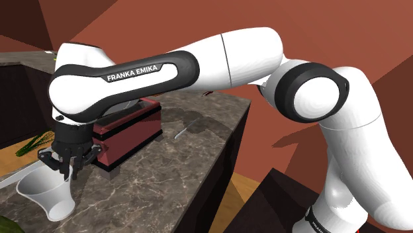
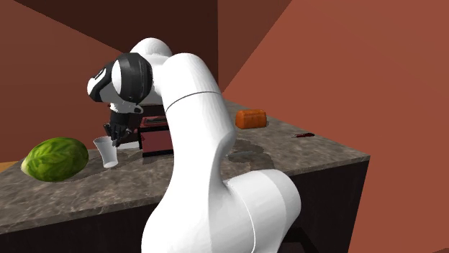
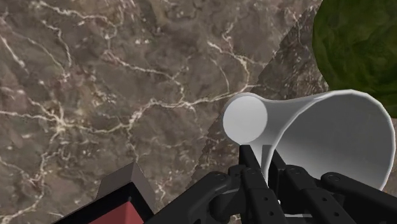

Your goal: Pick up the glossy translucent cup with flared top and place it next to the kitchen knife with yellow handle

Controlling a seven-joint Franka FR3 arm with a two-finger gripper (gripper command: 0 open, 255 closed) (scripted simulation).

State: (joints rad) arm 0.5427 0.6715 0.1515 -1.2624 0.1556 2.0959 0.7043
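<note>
1. the two black fingers (image 3: pixel 251 168) stand close together and pinch the near wall of the cup (image 3: pixel 331 133) at its rim. a thin white strip of that wall shows between them, with one finger inside the mouth and one outside.
2. the gripper (image 3: pixel 264 156) points down onto the cup's edge. in the shoulder view the gripper (image 1: pixel 66 165) hangs over the rim of the cup (image 1: pixel 49 195). in the second exterior view the gripper (image 2: pixel 115 135) sits just above the cup (image 2: pixel 108 152).
3. the cup is plain glossy white, narrow at the base and flaring wide to the top, with its mouth up. its base is down at the countertop (image 3: pixel 95 83), but i cannot tell whether it rests there or hangs a shade clear.
4. the countertop (image 1: pixel 172 165) is dark brown marbled stone with pale veins.
5. just beside the cup, a red box (image 1: pixel 129 132) with a dark top stands on the stone. one corner of it (image 3: pixel 118 213) shows next to the fingers.
6. on the cup's other side lies a smooth, oval green melon (image 2: pixel 55 159), near the cup but apart from it (image 3: pixel 359 44).
7. farther along the counter in the second exterior view sit an orange block (image 2: pixel 250 118) and a small dark red thing (image 2: pixel 304 135). both are well apart from the cup and too small to name.
8. the white arm (image 1: pixel 218 59), lettered "franka emika", arches over the red box and down to the cup.
9. red-brown walls (image 2: pixel 345 65) stand behind the counter.
</note>
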